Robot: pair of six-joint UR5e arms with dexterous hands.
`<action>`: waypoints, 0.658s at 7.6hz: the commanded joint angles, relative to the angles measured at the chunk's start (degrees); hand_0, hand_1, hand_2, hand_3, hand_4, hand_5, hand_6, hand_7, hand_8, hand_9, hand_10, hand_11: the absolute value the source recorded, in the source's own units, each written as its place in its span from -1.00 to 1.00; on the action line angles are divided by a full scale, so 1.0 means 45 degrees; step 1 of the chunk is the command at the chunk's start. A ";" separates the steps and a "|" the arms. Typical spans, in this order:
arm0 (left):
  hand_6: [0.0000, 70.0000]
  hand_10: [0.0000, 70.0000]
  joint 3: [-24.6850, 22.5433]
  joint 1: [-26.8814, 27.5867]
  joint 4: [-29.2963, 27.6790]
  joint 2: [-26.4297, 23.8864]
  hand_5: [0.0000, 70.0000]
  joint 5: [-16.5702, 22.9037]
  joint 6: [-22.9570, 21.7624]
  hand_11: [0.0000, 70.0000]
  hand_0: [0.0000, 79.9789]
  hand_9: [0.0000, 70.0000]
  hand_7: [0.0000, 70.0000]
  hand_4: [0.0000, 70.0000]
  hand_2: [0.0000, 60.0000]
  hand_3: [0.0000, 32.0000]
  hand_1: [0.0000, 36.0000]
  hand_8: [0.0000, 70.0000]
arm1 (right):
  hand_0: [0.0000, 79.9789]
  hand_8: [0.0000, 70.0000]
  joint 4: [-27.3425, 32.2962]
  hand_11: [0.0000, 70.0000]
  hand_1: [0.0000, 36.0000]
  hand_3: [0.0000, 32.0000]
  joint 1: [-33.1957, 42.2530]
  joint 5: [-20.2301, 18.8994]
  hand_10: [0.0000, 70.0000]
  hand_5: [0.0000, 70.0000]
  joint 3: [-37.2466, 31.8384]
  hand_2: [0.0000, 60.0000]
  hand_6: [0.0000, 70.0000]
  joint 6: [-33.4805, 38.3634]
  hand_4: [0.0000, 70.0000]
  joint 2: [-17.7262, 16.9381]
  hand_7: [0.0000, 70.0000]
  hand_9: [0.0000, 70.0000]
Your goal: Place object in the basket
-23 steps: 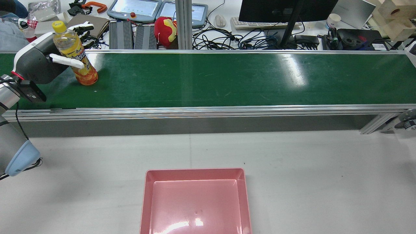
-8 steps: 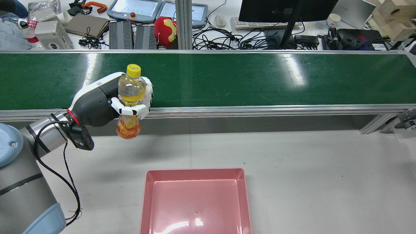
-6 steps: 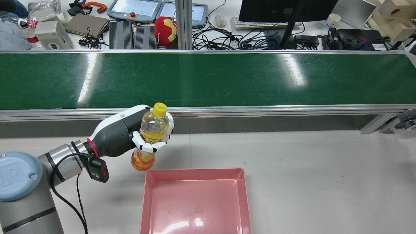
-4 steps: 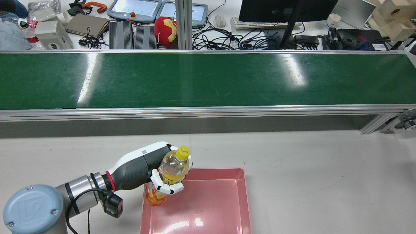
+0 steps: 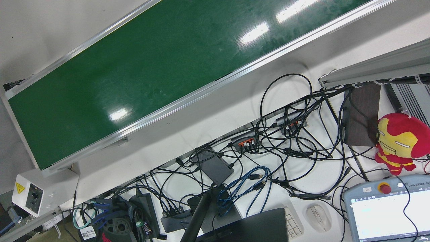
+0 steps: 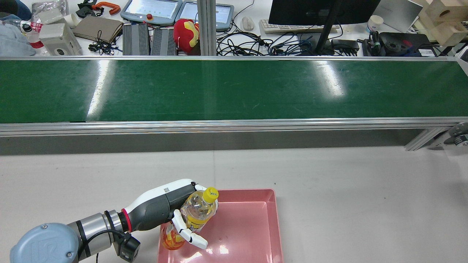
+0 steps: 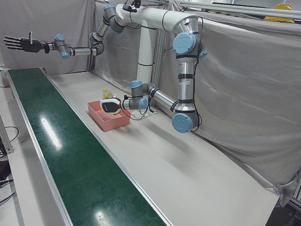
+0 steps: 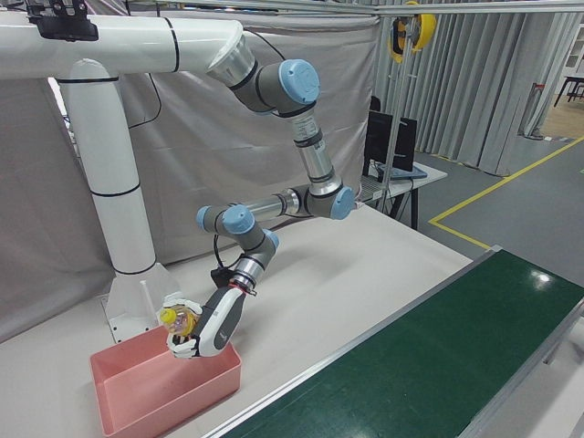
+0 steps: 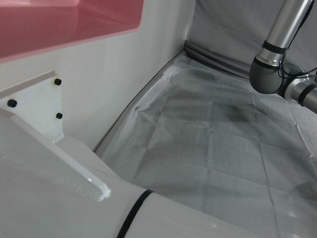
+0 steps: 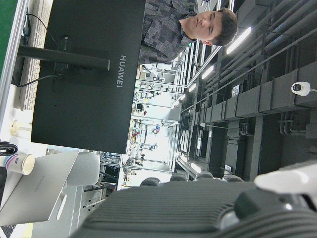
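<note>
**Bottle arriving over the basket**

The left hand (image 6: 172, 210) is wrapping its fingers around the clear yellow-capped plastic drink bottle (image 6: 193, 215), tilted over the shallow pink plastic basket's (image 6: 256, 197) left edge. It probably handles light and slippery; the mid-body grasp suits. The right hand (image 7: 21, 44) is hovering open-fingered, holding nothing.

Pink basket (image 6: 272, 219); clear bottle (image 6: 192, 215) with yellow cap, yellow band and orange-red patterned base, held in a left hand (image 6: 172, 212) of white shell, dark grey palm and red wrist ring. Glossy dark green belt (image 6: 234, 89) edged in silver rail, pale grey table (image 6: 347, 190), and behind it a red-and-yellow plush (image 6: 185, 33), black monitor (image 6: 321, 11) and tangle of black cables (image 5: 292, 134). Black right hand (image 7: 19, 44) against grey curtain, arms white with light blue joint caps.
</note>
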 commanded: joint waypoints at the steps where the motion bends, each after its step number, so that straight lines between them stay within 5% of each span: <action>1: -1.00 -0.68 -0.0015 0.0254 0.0061 -0.0070 -0.08 0.0029 0.0042 -0.47 0.52 -0.86 -0.79 -0.69 -1.00 -1.00 -0.24 -0.90 | -1.00 -1.00 0.0000 -1.00 -1.00 -1.00 0.0014 0.0000 -1.00 -1.00 0.0019 -1.00 -1.00 0.0000 -1.00 0.0000 -1.00 -1.00; 2: -1.00 -0.78 -0.0034 0.0235 0.0041 -0.0109 -0.33 0.0049 -0.0016 -0.61 0.51 -1.00 -0.85 -0.71 -1.00 -1.00 -0.20 -1.00 | -1.00 -1.00 0.0000 -1.00 -1.00 -1.00 0.0014 0.0000 -1.00 -1.00 0.0019 -1.00 -1.00 0.0000 -1.00 0.0000 -1.00 -1.00; 5: -1.00 -0.79 -0.1027 -0.0037 0.0138 -0.0090 -0.36 0.0068 -0.0113 -0.63 0.55 -1.00 -0.87 -0.77 -1.00 -1.00 -0.15 -1.00 | -1.00 -1.00 0.0000 -1.00 -1.00 -1.00 0.0014 0.0000 -1.00 -1.00 0.0019 -1.00 -1.00 0.0000 -1.00 0.0000 -1.00 -1.00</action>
